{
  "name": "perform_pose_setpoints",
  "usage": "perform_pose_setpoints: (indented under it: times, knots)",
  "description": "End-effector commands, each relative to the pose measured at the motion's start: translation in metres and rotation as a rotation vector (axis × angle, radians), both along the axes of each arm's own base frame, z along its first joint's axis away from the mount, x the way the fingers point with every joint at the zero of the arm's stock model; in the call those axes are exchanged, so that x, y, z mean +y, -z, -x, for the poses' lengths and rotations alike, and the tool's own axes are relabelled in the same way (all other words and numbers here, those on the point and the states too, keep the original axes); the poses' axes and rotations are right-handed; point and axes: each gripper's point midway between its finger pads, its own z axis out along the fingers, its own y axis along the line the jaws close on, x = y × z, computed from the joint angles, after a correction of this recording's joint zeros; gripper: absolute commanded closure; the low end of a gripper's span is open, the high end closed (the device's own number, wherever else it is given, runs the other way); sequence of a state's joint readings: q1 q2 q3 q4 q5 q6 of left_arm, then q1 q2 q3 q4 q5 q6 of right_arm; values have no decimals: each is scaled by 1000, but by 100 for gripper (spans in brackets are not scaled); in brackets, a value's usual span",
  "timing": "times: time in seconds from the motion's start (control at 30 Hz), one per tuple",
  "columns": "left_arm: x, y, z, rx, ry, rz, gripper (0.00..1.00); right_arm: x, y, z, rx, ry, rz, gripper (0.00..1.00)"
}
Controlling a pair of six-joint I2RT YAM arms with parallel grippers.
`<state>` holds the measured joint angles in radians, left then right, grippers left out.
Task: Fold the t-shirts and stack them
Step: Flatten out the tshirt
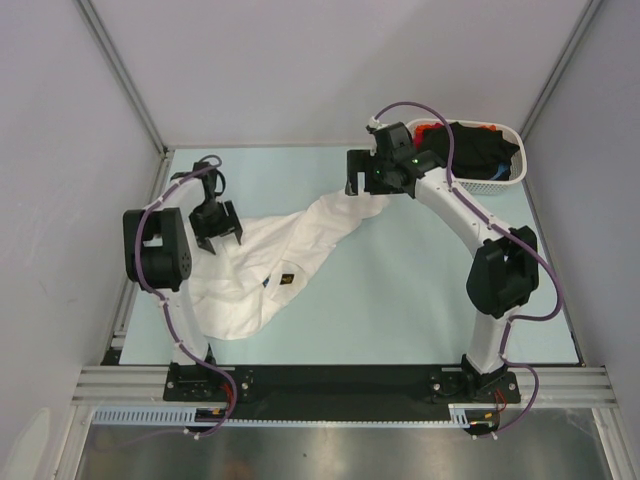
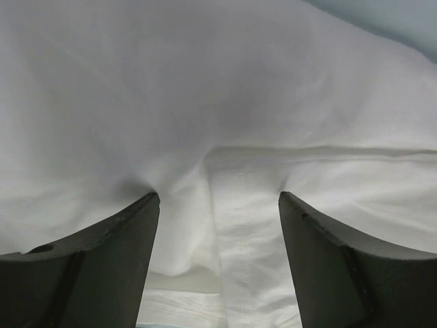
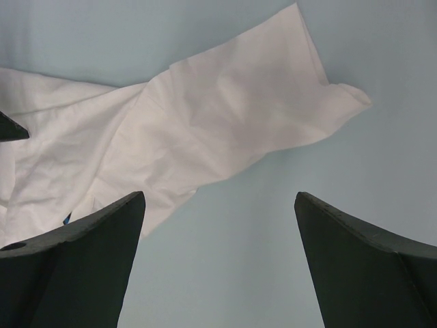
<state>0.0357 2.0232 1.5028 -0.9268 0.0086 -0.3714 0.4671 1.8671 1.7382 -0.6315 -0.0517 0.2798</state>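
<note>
The white t-shirt looks soft, light and floppy; an edge should be pinched. The left gripper and the right gripper are spread wide, with nothing pinched.

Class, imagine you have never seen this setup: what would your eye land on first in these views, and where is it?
A crumpled white t-shirt sprawls across the pale blue table, from front left towards back centre. The left gripper and right gripper hang over its two ends, both open. At back right, a white basket holds black and red clothes.
</note>
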Motion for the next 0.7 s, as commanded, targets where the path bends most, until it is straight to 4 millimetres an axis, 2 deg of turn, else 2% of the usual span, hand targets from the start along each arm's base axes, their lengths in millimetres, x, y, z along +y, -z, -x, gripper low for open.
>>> perform_pose_setpoints:
  times: [0.0,0.1,0.23,0.5,0.67]
  knots:
    - [5,10,-13,-16,19,-11,25,6,-20,-9,-45,-4,-25,3]
    - [0,14,-20,-20,24,20,27,6,-21,-9,-46,-4,-24,3]
    - [-4,1,-31,-62,28,47,27,5,-22,-11,-48,7,-23,3]
    - [-6,-20,-32,-92,53,51,27,5,-18,-11,-39,21,-23,3]
    - [-4,2,-28,-34,51,49,29,6,-17,-12,-39,19,-26,3]
